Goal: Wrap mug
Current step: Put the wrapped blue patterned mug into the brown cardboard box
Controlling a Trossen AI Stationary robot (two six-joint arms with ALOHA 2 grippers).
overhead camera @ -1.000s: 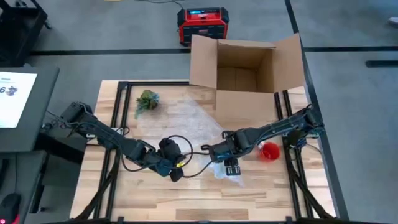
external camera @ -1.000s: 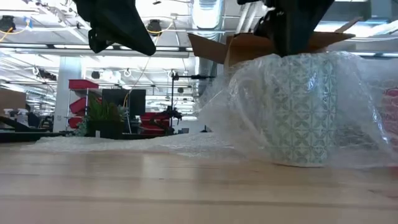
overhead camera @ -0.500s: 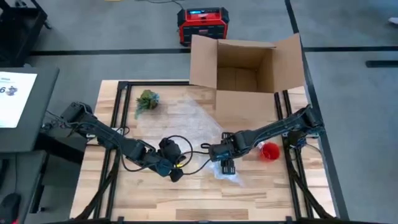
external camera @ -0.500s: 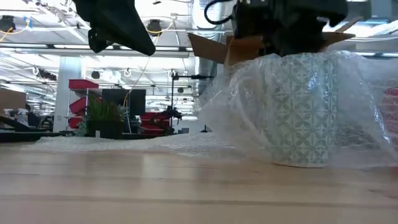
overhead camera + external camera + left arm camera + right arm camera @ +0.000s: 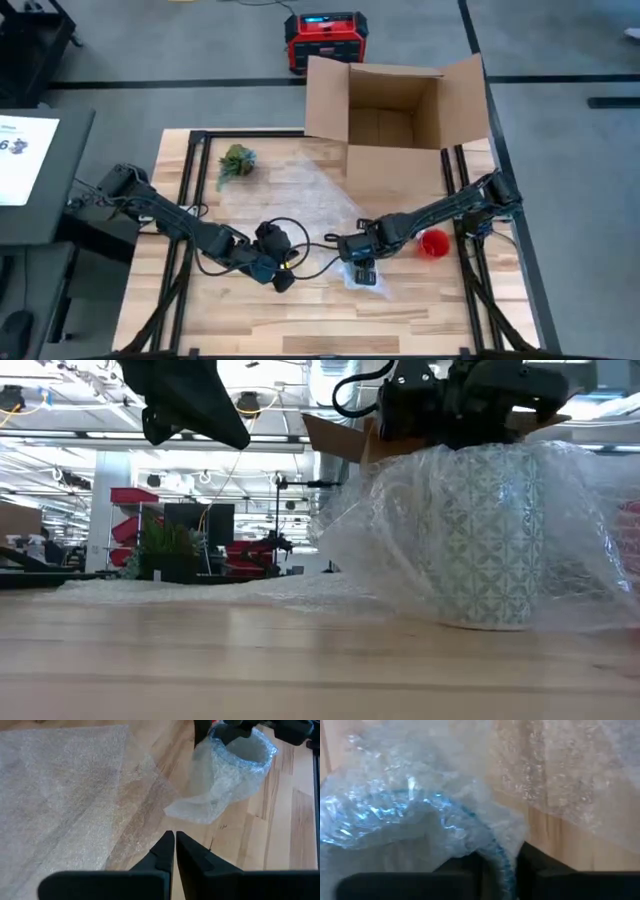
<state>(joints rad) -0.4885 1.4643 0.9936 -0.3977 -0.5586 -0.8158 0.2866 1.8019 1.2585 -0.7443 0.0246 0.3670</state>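
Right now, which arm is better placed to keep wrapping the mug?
Probably the right: its end effector sits over the mug, pinching the bubble wrap at its rim. The left end effector hangs shut, apart.

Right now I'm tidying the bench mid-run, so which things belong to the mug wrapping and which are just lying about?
Part of the job:
- mug, standing upright
- bubble wrap draped around it
- right gripper, at the mug's rim
- left gripper, shut, waiting nearby

Lying about:
- small plant
- red object
- open cardboard box, possibly for packing later
- red device on the floor
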